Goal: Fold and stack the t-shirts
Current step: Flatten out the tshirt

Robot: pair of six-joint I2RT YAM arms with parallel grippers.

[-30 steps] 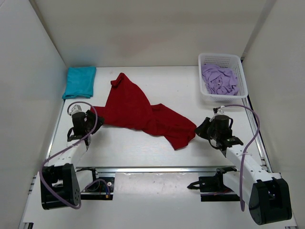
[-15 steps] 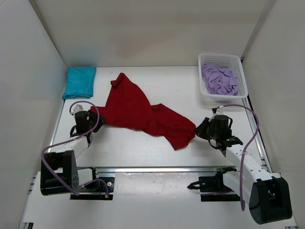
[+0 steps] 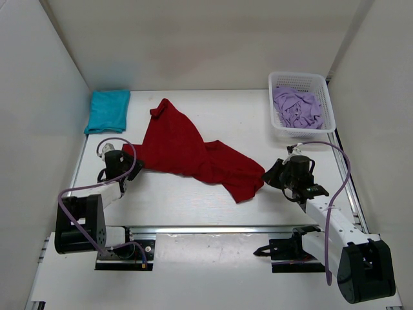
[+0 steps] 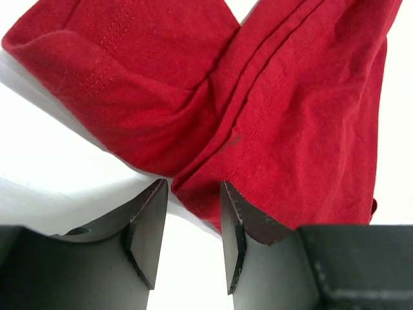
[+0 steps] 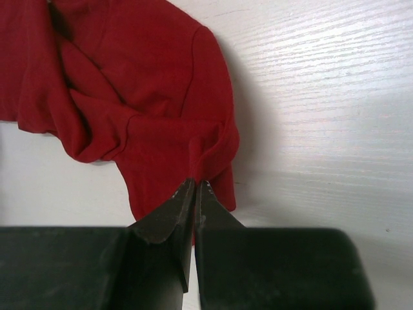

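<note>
At my right claw [image 5: 195,184], jaws pinch a fold of the dark red t-shirt [image 3: 187,152] — my left claw [image 4: 193,194] stands part open at its opposite hem, gripping nothing. Beyond: teal t-shirt [image 3: 108,110] folded far left; lilac t-shirt [image 3: 297,106] in white mesh basket [image 3: 327,97].
</note>
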